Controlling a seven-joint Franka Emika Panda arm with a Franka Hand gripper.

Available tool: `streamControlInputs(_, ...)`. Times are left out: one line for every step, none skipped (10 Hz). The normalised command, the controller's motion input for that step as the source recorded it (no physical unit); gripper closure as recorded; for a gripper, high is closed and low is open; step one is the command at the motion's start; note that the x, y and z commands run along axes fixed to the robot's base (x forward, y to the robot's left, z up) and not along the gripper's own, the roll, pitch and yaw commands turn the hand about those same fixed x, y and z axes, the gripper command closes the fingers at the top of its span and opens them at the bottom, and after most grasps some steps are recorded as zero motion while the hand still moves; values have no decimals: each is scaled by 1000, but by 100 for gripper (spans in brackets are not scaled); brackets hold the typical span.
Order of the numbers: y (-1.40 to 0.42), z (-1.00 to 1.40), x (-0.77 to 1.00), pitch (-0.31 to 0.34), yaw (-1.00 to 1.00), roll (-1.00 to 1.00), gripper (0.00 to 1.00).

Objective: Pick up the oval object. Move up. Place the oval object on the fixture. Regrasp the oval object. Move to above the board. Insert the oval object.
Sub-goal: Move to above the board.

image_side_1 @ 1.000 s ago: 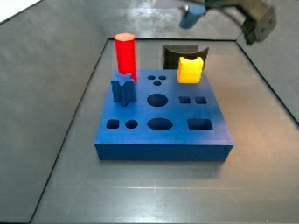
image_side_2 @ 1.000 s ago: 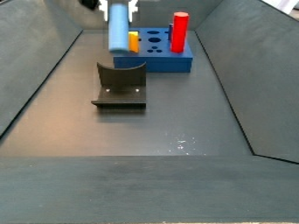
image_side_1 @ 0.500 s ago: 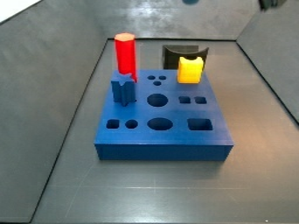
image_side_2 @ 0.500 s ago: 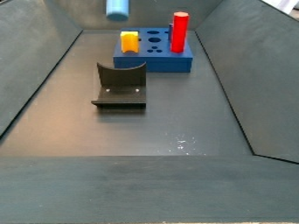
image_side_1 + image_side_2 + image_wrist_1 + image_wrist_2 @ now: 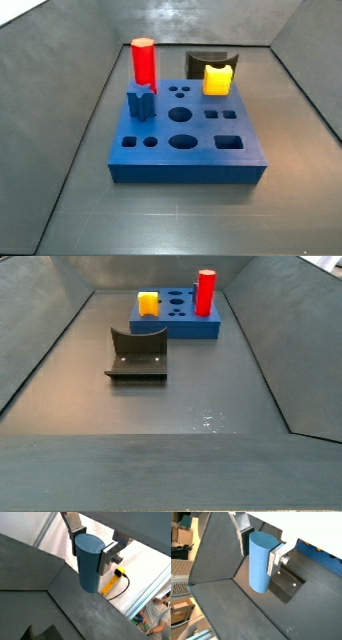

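Your gripper (image 5: 91, 548) shows only in both wrist views; it's out of frame in both side views. The jaws are clamped on the oval peg (image 5: 89, 564), silver finger plates (image 5: 75, 531) pressed to its sides near the upper end, peg hanging down from them w/ its lower end free. In a wrist view the same grey-blue peg (image 5: 260, 562) hangs over the dark floor, and the black fixture (image 5: 289, 586) lies just behind its lower part.

In both side views you see the blue board (image 5: 185, 140) on the floor. A red peg (image 5: 143, 62) stands upright at a back corner, a short dark-blue star peg (image 5: 140, 101) just in front of it, a yellow block (image 5: 218, 78) at the opposite back corner. The fixture (image 5: 138, 354) sits apart from the board (image 5: 187, 324), nothing on it. Round and square holes in the board's top stand open.
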Motion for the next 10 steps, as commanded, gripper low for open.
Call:
streamControlInputs(-30,203,20,123,121,-29,100)
streamControlInputs(-1000,179,-676,33,-114,-1000,100)
streamControlInputs(-1000,187,-679,28,-116,-1000,100)
streamControlInputs(-1000,204,-743,14,-114,-1000,100)
streamControlInputs(-1000,185,-755,13,-114,-1000,100)
streamControlInputs(-1000,188,-778,14,-117,-1000,100)
streamControlInputs(-913,171,-741,18,-119,-1000,100)
streamControlInputs(-500,90,-450,26,-114,-1000,100)
streamControlInputs(-220,42,-233,33,-109,-1000,100)
streamControlInputs(-111,25,-147,31,-100,-1000,100)
